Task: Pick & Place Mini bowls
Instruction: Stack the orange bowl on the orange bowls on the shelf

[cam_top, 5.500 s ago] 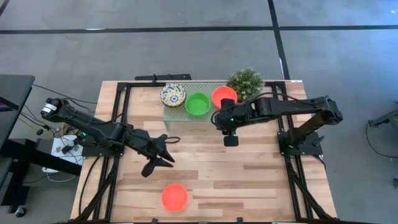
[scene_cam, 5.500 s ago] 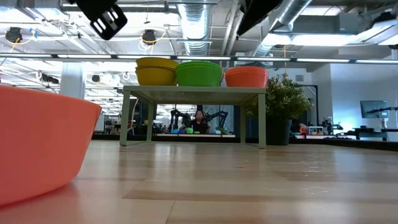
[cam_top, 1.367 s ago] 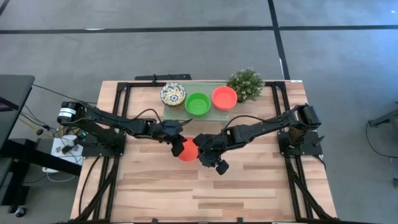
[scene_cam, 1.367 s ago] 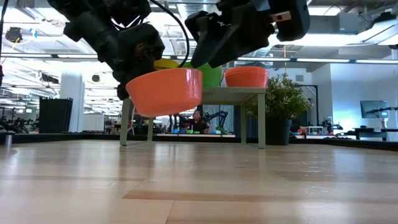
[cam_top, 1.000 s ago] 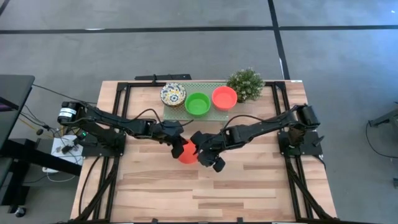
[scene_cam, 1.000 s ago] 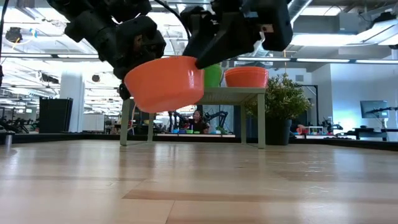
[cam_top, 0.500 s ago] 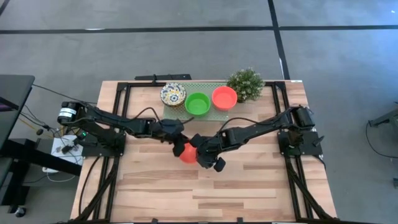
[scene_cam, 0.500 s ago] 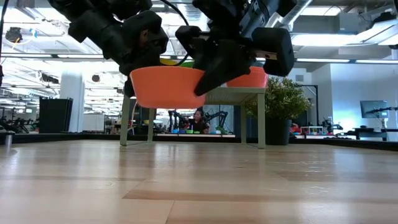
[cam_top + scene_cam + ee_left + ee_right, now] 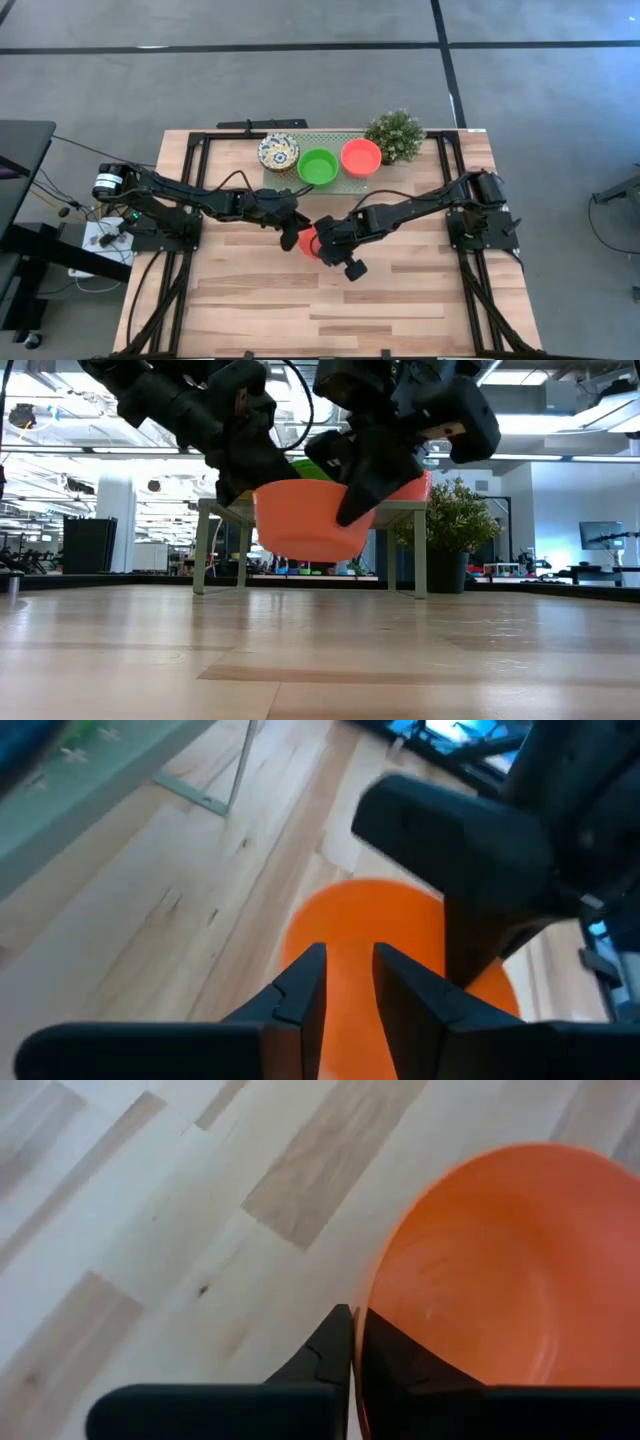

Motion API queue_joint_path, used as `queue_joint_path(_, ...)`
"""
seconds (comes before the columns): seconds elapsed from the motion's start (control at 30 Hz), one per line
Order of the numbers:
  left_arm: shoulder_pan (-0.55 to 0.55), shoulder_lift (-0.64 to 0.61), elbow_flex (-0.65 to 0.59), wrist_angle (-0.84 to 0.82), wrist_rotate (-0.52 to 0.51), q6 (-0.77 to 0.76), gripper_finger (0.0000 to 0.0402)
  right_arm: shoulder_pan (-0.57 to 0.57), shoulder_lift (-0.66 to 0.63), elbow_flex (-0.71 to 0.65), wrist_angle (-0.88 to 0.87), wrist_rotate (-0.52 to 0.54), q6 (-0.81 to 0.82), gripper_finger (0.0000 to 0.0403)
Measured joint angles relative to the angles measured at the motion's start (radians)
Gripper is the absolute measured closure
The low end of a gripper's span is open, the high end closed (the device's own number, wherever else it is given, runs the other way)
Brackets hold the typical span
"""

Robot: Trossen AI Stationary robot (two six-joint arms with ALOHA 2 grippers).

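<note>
High view: mid-worktop, right tool (image 9: 318, 243) pinches the red-orange bowl (image 9: 306, 241) rim, left tool (image 9: 291, 230) slightly parted at its ten o'clock; handover nearly done, placing remains

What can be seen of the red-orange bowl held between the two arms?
The red-orange bowl is plain, smooth and glossy, plastic by its look, round with a narrower flat base. It hangs upright above the wooden table, not touching it, in front of the green shelf. The right gripper is shut on its rim, one finger inside and one outside. The left gripper is beside it with jaws parted, its fingers over the bowl's outer wall.
</note>
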Motion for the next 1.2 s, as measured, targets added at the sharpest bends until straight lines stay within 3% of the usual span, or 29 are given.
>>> queue_joint_path(0.17, -0.013, 0.0, 0.0, 0.002, -0.005, 0.01, 0.0315, 0.026, 0.0, 0.0, -0.095, 0.001, 0.128, 0.0399)
queue_joint_path(0.33, -0.056, -0.029, -0.001, 0.001, -0.005, 0.035, 0.0316, 0.07, -0.013, 0.003, -0.142, 0.057, 0.145, 0.0398)
queue_joint_path(0.43, -0.093, -0.082, -0.001, 0.002, -0.006, 0.088, 0.0325, 0.103, -0.033, 0.032, -0.212, 0.153, 0.142, 0.0401)
queue_joint_path(0.57, -0.14, -0.184, -0.001, -0.004, -0.016, 0.184, 0.0349, 0.149, -0.084, 0.086, -0.331, 0.359, 0.16, 0.04)
queue_joint_path(0.77, -0.195, -0.329, -0.002, -0.014, -0.064, 0.363, 0.0394, 0.155, -0.225, 0.1, -0.444, 0.608, 0.235, 0.0401)
queue_joint_path(0.9, -0.202, -0.416, -0.002, -0.054, -0.109, 0.42, 0.0395, 0.103, -0.327, 0.1, -0.484, 0.677, 0.252, 0.0401)
queue_joint_path(1.2, -0.199, -0.502, -0.002, -0.149, -0.256, 0.436, 0.0394, -0.136, -0.44, 0.1, -0.48, 0.649, 0.196, 0.0402)
